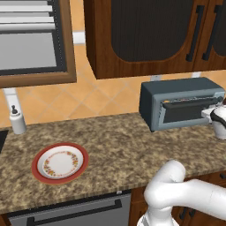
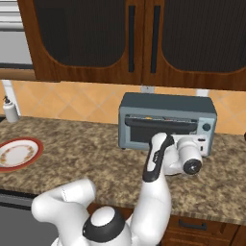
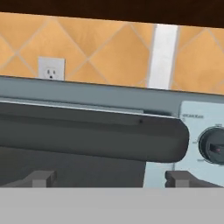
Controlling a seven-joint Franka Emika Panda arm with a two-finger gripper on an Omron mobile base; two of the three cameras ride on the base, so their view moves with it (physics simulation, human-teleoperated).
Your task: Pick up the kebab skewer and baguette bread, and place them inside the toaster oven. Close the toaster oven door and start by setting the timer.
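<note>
The two dark fingers are spread wide apart, nothing held between them, pretty much right up at the dark glass door of the grey-blue boxy toaster oven. The door's dark bar handle is seen just above the fingers, with a dark round knob off to its right. The oven is parked on the speckled brown stone counter.

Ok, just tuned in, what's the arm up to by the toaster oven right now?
The arm has its claw open right in front of the toaster oven, fingertips just below the toaster oven door's bar handle. The door looks nearly shut, a sliver open on top. The plate sits empty on the counter.
</note>
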